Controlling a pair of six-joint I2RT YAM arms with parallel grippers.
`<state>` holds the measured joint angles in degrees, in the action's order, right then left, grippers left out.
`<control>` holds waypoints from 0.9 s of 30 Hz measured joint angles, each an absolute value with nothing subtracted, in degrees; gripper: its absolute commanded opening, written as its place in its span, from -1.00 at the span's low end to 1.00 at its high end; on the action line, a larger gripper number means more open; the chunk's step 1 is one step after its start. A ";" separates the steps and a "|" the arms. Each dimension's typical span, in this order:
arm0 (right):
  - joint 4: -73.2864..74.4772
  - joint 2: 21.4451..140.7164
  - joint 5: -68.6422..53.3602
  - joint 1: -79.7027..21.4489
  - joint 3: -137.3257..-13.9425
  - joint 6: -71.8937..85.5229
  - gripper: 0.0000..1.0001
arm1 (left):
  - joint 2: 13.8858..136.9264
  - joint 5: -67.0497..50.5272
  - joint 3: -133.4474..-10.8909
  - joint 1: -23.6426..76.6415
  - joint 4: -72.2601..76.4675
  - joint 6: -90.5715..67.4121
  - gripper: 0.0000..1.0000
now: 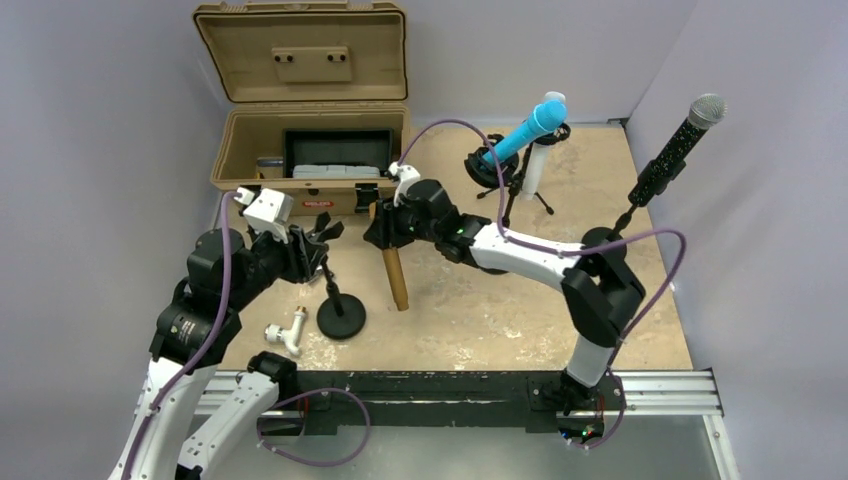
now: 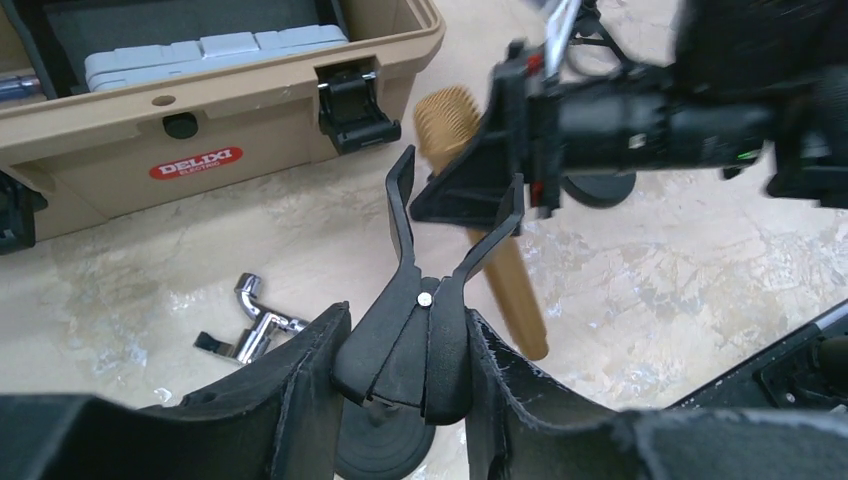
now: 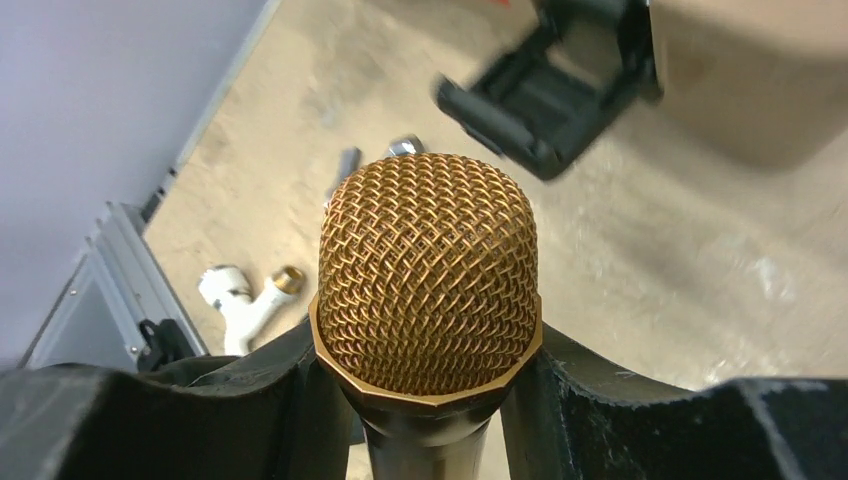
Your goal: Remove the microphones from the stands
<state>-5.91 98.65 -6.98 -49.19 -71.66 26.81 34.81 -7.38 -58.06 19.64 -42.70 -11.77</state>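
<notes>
The gold microphone [image 1: 396,278] hangs nearly upright with its mesh head [image 3: 428,270] up. My right gripper [image 1: 385,228] is shut on its neck just below the head, one finger [image 3: 600,410] on each side. The small black stand has a round base [image 1: 341,318] and a thin pole. My left gripper [image 2: 405,350] is shut on the handles of its spring clip [image 2: 420,300]. The clip's two prongs [image 2: 400,200] stand spread with nothing between them. The microphone body [image 2: 510,290] passes just behind the right prong, outside the clip.
An open tan case [image 1: 310,150] stands at the back left. A blue microphone [image 1: 525,130] on a tripod and a black glitter microphone [image 1: 675,150] on its stand are at the back right. A white pipe fitting [image 1: 285,332] and a chrome fitting [image 2: 250,325] lie near the stand base.
</notes>
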 measured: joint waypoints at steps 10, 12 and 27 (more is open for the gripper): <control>-3.42 107.39 1.50 -54.37 -71.11 37.45 -1.00 | 31.35 -11.77 -55.57 19.64 -42.44 -14.96 0.50; -3.44 107.35 3.55 -54.68 -70.59 38.41 -1.00 | 31.27 -12.40 -55.57 19.64 -42.39 -15.25 0.53; -8.71 102.35 11.88 -56.38 -59.24 40.23 -0.73 | 30.09 -14.09 -59.96 19.64 -45.04 -15.49 0.76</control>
